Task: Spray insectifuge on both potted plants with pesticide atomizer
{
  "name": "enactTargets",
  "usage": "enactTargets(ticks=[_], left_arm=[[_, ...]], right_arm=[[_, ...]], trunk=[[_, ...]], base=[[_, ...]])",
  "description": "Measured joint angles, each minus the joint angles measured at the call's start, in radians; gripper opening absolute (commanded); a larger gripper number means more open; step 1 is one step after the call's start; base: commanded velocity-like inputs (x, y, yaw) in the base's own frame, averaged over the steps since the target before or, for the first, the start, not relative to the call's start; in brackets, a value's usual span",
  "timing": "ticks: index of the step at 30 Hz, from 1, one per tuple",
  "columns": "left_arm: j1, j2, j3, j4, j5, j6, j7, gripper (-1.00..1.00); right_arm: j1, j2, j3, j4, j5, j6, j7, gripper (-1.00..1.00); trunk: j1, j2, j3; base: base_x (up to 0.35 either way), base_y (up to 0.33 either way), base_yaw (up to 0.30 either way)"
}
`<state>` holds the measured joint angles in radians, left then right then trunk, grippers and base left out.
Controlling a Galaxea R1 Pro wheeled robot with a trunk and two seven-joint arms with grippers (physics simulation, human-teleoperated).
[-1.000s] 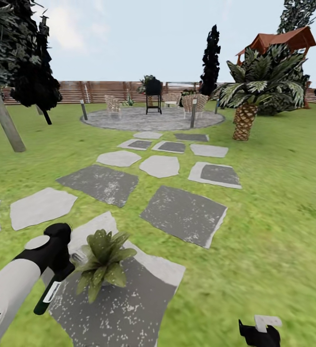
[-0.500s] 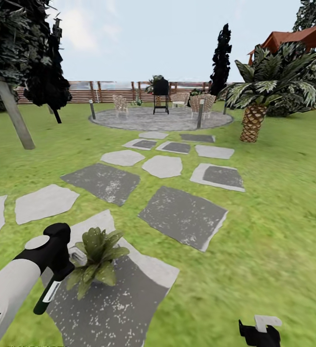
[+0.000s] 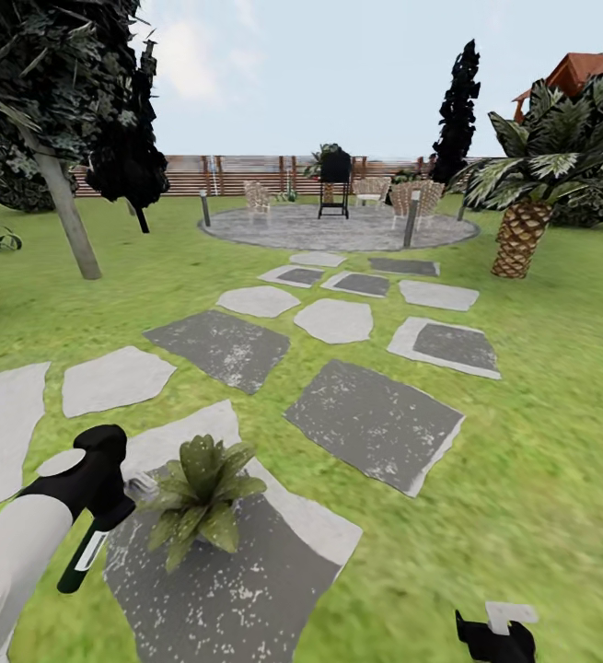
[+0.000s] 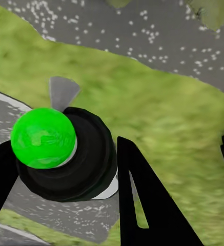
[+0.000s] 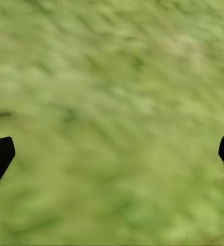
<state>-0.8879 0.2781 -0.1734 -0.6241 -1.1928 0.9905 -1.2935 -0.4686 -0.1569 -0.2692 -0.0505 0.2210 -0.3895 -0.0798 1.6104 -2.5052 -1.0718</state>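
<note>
Gripping the pesticide atomizer [image 3: 87,551], the left tool [image 3: 108,502] points its nozzle at one potted plant [image 3: 202,497] on a stepping stone [image 3: 246,589]; pickup done, spraying remains. Right tool [image 3: 496,637] hangs spread.

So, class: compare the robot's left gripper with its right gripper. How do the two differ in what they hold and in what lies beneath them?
The left gripper is shut on the pesticide atomizer, whose nozzle points at the potted plant; the right gripper is open and holds nothing. The left gripper hangs over a grey stepping stone; the right gripper hangs over plain lawn. Both have black fingers.
</note>
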Motion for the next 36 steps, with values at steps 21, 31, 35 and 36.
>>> enactTargets(ticks=[21, 31, 35, 36], left_arm=[[0.081, 0.001, 0.004, -0.005, 0.011, -0.001, 0.007, -1.0], [0.086, -0.001, 0.007, -0.045, 0.012, 0.0, 0.015, -1.0], [0.086, -0.001, 0.007, -0.048, 0.012, 0.0, 0.015, -1.0], [0.086, 0.0, 0.007, -0.048, 0.011, 0.0, 0.015, -1.0]], right_arm=[[0.0, 0.0, 0.0, 0.002, 0.0, 0.0, 0.0, 1.0], [0.0, 0.0, 0.0, 0.001, 0.0, 0.0, 0.0, 1.0], [0.0, 0.0, 0.0, 0.002, 0.0, 0.0, 0.0, 1.0], [0.0, 0.0, 0.0, 0.002, 0.0, 0.0, 0.0, 1.0]], trunk=[[0.001, 0.0, 0.0], [0.001, 0.0, 0.0], [0.001, 0.0, 0.0], [0.001, 0.0, 0.0]], base=[[0.12, -0.013, 0.044], [-0.006, -0.12, 0.087], [-0.177, -0.229, 0.0], [-0.238, -0.202, 0.0]])
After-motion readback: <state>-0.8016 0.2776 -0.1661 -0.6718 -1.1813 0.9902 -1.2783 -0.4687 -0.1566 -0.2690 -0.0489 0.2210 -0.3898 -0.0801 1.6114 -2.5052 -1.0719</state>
